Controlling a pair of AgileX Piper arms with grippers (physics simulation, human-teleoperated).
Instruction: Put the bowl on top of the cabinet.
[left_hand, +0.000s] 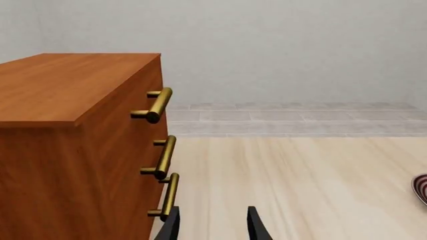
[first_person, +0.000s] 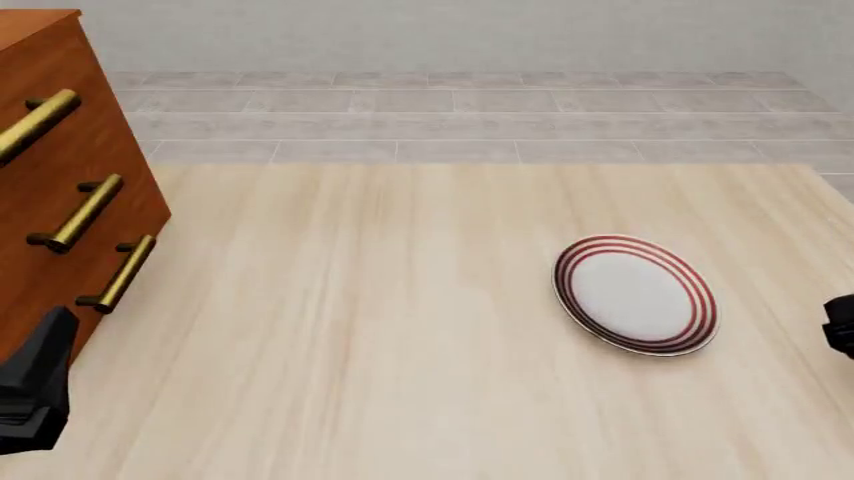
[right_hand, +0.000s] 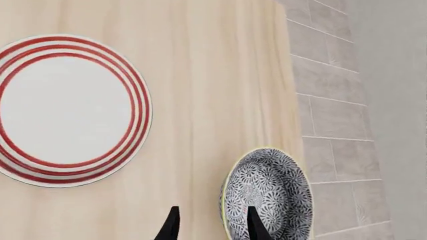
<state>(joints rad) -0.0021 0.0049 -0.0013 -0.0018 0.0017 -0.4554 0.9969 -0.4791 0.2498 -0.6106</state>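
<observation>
The bowl (right_hand: 273, 192), deep with a black-and-white floral inside and a pale rim, shows only in the right wrist view, close to the table's edge. My right gripper (right_hand: 212, 227) is open, and the bowl's near rim lies between its two fingers, one finger (right_hand: 255, 225) over the bowl's inside. Whether it touches, I cannot tell. The reddish-brown cabinet (first_person: 54, 130) with brass bar handles (left_hand: 160, 104) stands at the table's far left; its flat top (left_hand: 60, 85) is bare. My left gripper (left_hand: 212, 227) is open and empty beside the cabinet's lowest handle.
A flat white plate with red rings (first_person: 634, 293) lies right of the table's middle, also seen as the plate (right_hand: 67, 110) beside the bowl. Part of the left arm (first_person: 34, 395) sits at the near left, the right arm (first_person: 841, 325) at the right edge. Grey tiled floor lies beyond.
</observation>
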